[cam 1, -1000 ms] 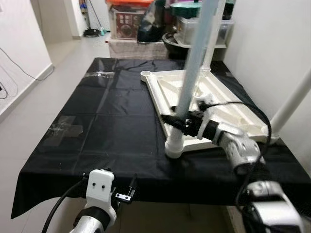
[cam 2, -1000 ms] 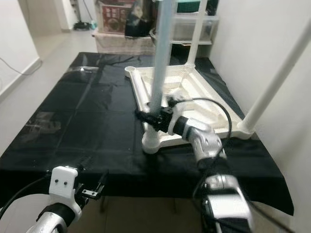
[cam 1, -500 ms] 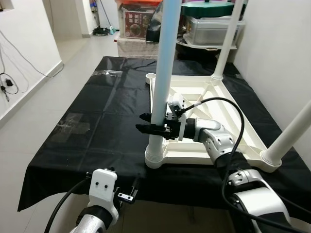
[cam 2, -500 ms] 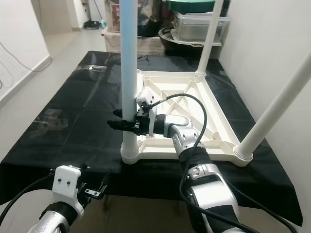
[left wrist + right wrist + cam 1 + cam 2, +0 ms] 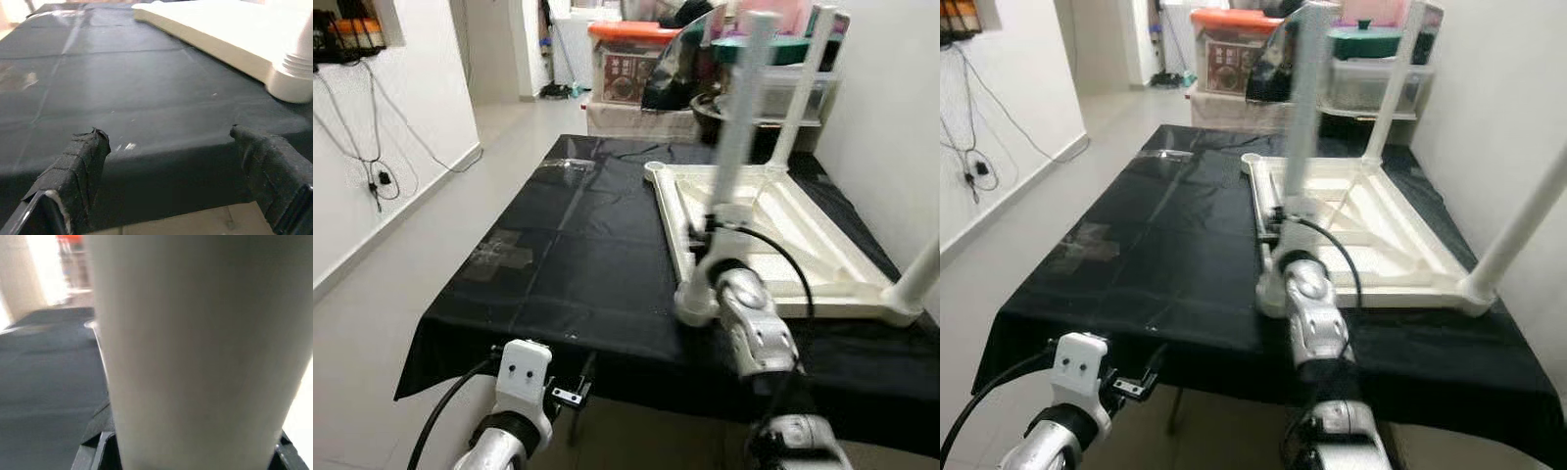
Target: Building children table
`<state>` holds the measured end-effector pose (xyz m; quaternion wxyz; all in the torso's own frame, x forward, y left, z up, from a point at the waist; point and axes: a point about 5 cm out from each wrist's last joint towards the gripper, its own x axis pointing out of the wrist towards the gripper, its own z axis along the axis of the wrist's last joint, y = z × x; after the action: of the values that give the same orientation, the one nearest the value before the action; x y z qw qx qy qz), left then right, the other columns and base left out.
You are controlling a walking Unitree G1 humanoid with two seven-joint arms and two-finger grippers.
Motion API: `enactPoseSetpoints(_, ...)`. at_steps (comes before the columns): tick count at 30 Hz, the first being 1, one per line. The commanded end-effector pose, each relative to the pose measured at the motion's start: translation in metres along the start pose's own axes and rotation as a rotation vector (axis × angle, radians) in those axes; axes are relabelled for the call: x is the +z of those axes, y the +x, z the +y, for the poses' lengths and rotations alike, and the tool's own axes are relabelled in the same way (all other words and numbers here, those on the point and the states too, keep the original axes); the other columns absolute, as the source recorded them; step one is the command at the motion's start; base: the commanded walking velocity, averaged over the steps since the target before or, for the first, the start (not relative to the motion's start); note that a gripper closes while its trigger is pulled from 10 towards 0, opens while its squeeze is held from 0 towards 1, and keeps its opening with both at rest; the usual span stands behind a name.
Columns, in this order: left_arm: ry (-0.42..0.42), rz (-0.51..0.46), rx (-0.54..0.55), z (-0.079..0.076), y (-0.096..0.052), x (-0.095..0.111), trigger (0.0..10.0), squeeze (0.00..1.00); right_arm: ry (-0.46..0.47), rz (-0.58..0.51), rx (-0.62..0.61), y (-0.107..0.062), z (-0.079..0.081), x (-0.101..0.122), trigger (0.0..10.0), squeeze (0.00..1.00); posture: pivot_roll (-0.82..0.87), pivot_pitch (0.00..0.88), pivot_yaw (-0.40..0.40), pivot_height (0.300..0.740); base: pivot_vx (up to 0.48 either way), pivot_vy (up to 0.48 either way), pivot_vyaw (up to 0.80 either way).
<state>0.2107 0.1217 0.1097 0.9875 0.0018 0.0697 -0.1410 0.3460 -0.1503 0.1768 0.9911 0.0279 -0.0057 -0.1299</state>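
The upturned tabletop (image 5: 773,220) lies on the black bench (image 5: 568,264); the right hand (image 5: 190,455) is now pressed around the near-left leg (image 5: 729,147), seemingly seating it, while the left hand (image 5: 171,176) hangs wide

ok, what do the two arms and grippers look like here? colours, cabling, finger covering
Both arms are silver with rounded joint shells. The left arm ends in a white block with two small dark holes and a black cable looping from it. The left gripper has two black fingers wrapped in frayed black fabric tape. A black cable arcs over the right arm.
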Motion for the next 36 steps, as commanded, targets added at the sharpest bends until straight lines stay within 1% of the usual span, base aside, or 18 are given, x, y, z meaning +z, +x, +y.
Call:
enactPoseSetpoints(1, 0.009, 0.002, -0.014, -0.002, 0.002, -0.003, 10.0, 0.0, 0.061, 0.069, -0.066, -0.011, 0.01, -0.01, 0.0, 0.0, 0.13, 0.0, -0.024, 0.74, 0.0, 0.0, 0.0)
enactPoseSetpoints(2, 0.009, 0.002, -0.016, -0.003, 0.004, -0.003, 10.0, 0.0, 0.073, 0.078, -0.032, -0.013, 0.02, -0.013, 0.0, 0.0, 0.13, 0.0, -0.026, 0.74, 0.0, 0.0, 0.0)
enactPoseSetpoints(3, 0.01, 0.001, -0.017, -0.004, 0.005, -0.004, 10.0, 0.0, 0.094, 0.077, 0.005, -0.014, 0.03, -0.015, 4.7, 0.0, 0.13, 0.0, -0.03, 0.74, 0.0, 0.0, 0.0)
enactPoseSetpoints(4, 0.01, 0.001, -0.017, -0.004, 0.005, -0.004, 10.0, 0.0, 0.094, 0.077, 0.005, -0.014, 0.03, -0.015, 4.7, 0.0, 0.13, 0.0, -0.03, 0.74, 0.0, 0.0, 0.0)
enactPoseSetpoints(5, 0.009, 0.001, -0.018, -0.004, 0.006, -0.004, 10.0, 0.0, 0.109, 0.053, 0.059, -0.014, 0.039, -0.015, 10.0, 0.0, 0.12, 0.0, -0.032, 0.74, 0.0, 0.0, 0.0)
enactPoseSetpoints(6, 0.009, 0.001, -0.018, -0.004, 0.006, -0.004, 10.0, 0.0, 0.109, 0.053, 0.059, -0.014, 0.039, -0.015, 10.0, 0.0, 0.12, 0.0, -0.032, 0.74, 0.0, 0.0, 0.0)
enactPoseSetpoints(7, 0.008, 0.0, -0.021, -0.005, 0.007, -0.005, 10.0, 0.0, 0.13, 0.028, 0.135, -0.014, 0.046, -0.016, 10.0, 1.0, 0.12, 0.0, -0.035, 0.74, 0.0, 0.0, 0.0)
enactPoseSetpoints(10, 0.006, 0.0, -0.022, -0.006, 0.007, -0.006, 10.0, 0.0, 0.129, -0.005, 0.186, -0.015, 0.05, -0.015, 10.0, 1.0, 0.12, 0.0, -0.034, 0.74, 0.0, 0.0, 0.0)
enactPoseSetpoints(11, 0.005, 0.0, -0.024, -0.006, 0.008, -0.007, 10.0, 0.0, 0.132, -0.033, 0.252, -0.013, 0.05, -0.015, 10.0, 0.82, 0.11, 0.0, -0.039, 0.74, 0.0, 0.0, 0.0)
enactPoseSetpoints(12, 0.003, 0.0, -0.026, -0.006, 0.009, -0.008, 10.0, 0.0, 0.157, -0.041, 0.342, -0.009, 0.048, -0.017, 10.0, 0.0, 0.11, 0.0, -0.038, 0.74, 0.0, 0.0, 0.0)
enactPoseSetpoints(18, 0.002, -0.001, -0.03, -0.007, 0.01, -0.009, 10.0, 0.0, 0.156, -0.05, 0.561, -0.004, 0.044, -0.015, 10.0, 0.0, 0.1, 0.0, -0.036, 0.74, 0.0, 0.0, 0.0)
enactPoseSetpoints(19, 0.004, -0.003, -0.046, -0.008, 0.011, -0.01, 10.0, 0.0, 0.066, 0.026, 0.859, -0.002, 0.038, -0.017, 10.0, 0.0, 0.11, 0.0, -0.042, 0.74, 0.0, 0.0, 0.0)
enactPoseSetpoints(24, -0.001, -0.011, -0.085, -0.011, 0.013, -0.009, 10.0, 0.0, 0.008, 0.104, 1.125, -0.002, 0.032, -0.012, 10.0, 0.0, 0.11, 0.0, -0.042, 0.74, 0.0, 0.0, 0.0)
enactPoseSetpoints(26, -0.003, -0.022, -0.132, -0.016, 0.014, -0.008, 10.0, 0.0, -0.034, 0.138, 1.335, -0.003, 0.041, -0.001, 10.0, 0.0, 0.11, 0.0, -0.044, 0.74, 0.0, 0.0, 0.0)
enactPoseSetpoints(33, -0.001, -0.029, -0.14, -0.018, 0.014, -0.009, 10.0, 0.0, -0.08, 0.127, 1.526, -0.006, 0.071, 0.004, 10.0, 0.0, 0.13, 0.0, -0.056, 0.74, 0.0, 0.0, 0.0)
enactPoseSetpoints(34, -0.001, -0.03, -0.138, -0.018, 0.014, -0.009, 10.0, 0.0, -0.063, 0.127, 1.547, -0.006, 0.074, 0.005, 4.0, 0.0, 0.14, 0.0, -0.063, 0.74, 0.0, 0.0, 0.0)
enactPoseSetpoints(35, 0.001, -0.031, -0.136, -0.018, 0.014, -0.009, 10.0, 0.0, -0.043, 0.12, 1.56, -0.006, 0.077, 0.005, 0.5, 0.0, 0.14, 0.0, -0.067, 0.74, 0.0, 0.0, 0.0)
enactPoseSetpoints(36, 0.001, -0.031, -0.136, -0.018, 0.014, -0.009, 10.0, 0.0, -0.043, 0.12, 1.56, -0.006, 0.077, 0.005, 0.5, 0.0, 0.14, 0.0, -0.067, 0.74, 0.0, 0.0, 0.0)
